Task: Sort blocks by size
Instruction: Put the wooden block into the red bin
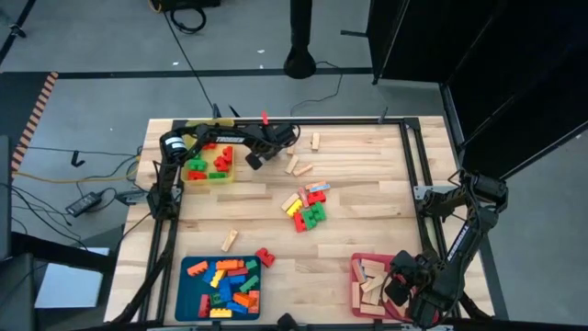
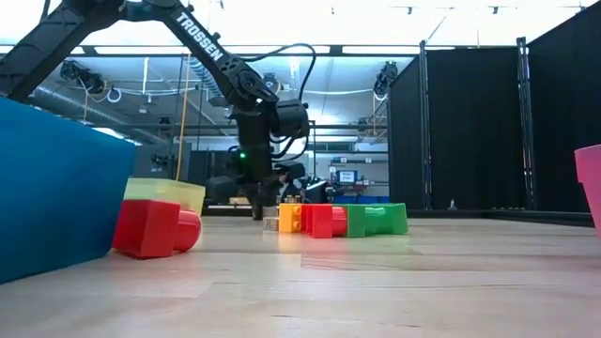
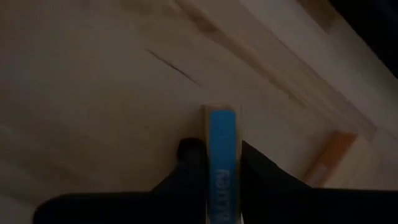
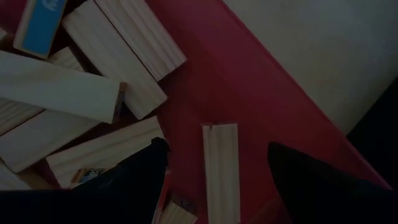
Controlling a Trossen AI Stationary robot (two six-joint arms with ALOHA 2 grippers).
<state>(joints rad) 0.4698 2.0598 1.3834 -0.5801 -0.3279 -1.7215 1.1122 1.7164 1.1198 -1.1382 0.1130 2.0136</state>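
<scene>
My left gripper (image 1: 256, 157) stands just right of the yellow tray (image 1: 226, 177), low over the table (image 2: 259, 208). It is shut on a pale wooden bar with a blue face (image 3: 222, 149). My right gripper (image 1: 401, 285) hangs open over the pink tray (image 1: 354, 267), which holds several wooden bars (image 4: 93, 93). One bar (image 4: 221, 168) lies flat on the tray floor between its fingers, untouched. A cluster of red, green and yellow bricks (image 1: 308, 208) lies mid-table and also shows in the low view (image 2: 338, 220). My left gripper pinches the wooden bar between its two fingers (image 3: 186, 155), one on each long side (image 3: 205, 146), the blue face toward the wrist camera. The fingers lie along the bar, whose free end (image 3: 221, 112) sticks out past the tips. Whether that end touches the table, I cannot tell.
The blue tray (image 1: 188, 268) at the near left holds several coloured bricks. The yellow tray holds red and green bricks (image 1: 197, 167). Loose wooden bars (image 1: 296, 166) lie at the far middle, one more (image 1: 229, 241) and a red brick (image 1: 265, 257) lie near the blue tray.
</scene>
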